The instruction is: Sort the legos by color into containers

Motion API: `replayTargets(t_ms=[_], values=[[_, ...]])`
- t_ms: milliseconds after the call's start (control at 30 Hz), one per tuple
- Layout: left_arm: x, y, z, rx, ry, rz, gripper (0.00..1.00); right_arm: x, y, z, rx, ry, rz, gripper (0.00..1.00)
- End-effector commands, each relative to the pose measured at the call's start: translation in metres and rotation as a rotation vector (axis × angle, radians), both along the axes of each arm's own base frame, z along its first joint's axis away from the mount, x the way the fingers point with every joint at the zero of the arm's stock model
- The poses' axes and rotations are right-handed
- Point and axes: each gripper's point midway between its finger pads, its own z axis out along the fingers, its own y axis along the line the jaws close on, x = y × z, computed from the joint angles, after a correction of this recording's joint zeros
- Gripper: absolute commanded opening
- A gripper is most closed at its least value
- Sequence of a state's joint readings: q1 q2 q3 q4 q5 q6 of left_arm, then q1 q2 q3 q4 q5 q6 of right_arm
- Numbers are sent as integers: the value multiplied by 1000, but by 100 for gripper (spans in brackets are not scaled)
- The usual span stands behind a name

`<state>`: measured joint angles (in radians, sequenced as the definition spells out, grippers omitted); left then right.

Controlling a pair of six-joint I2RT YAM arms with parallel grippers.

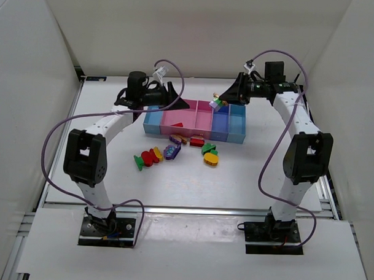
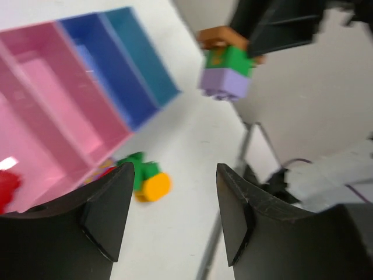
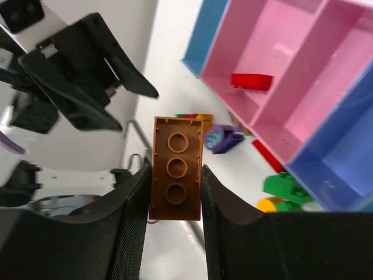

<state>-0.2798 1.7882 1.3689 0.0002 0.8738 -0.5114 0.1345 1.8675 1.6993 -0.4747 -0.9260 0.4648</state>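
The containers [image 1: 193, 133] are a joined row of light blue, pink and blue bins at mid-table. My right gripper [image 1: 220, 101] is shut on a stacked lego, brown on green on lilac [image 1: 217, 105], and holds it above the pink and blue bins. The right wrist view shows its brown underside [image 3: 176, 169] clamped between the fingers [image 3: 131, 216]. My left gripper [image 1: 176, 98] is open and empty above the row's left part; its view [image 2: 175, 172] shows the held stack [image 2: 226, 69] across from it. A red lego [image 3: 252, 81] lies in a pink bin.
Loose legos lie in front of the bins: a red, green and yellow cluster [image 1: 148, 158], a purple piece [image 1: 172, 152], a red piece [image 1: 197, 141], a green and yellow piece [image 1: 210, 155]. White walls enclose the table on three sides.
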Motion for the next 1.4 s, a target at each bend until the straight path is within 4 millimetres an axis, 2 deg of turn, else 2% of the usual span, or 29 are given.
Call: replayTargets(t_ms=[0, 100, 233, 367, 800, 1167, 1367], values=[[-41, -22, 58, -176, -38, -198, 68, -7, 16, 19, 122, 32, 69, 0], [-47, -30, 68, -203, -15, -245, 69, -9, 22, 18, 135, 48, 83, 0], [-41, -36, 74, -222, -21, -251, 68, -11, 33, 23, 151, 29, 116, 0], [-43, -40, 81, -231, -28, -282, 69, -14, 37, 24, 161, 26, 134, 0], [-34, -48, 73, -229, -12, -279, 84, -22, 43, 35, 193, 14, 173, 0], [-28, -51, 78, -240, -51, -296, 81, -32, 62, 42, 222, 8, 244, 0], [-29, -51, 78, -242, -57, -299, 77, -32, 65, 41, 223, 12, 251, 0]])
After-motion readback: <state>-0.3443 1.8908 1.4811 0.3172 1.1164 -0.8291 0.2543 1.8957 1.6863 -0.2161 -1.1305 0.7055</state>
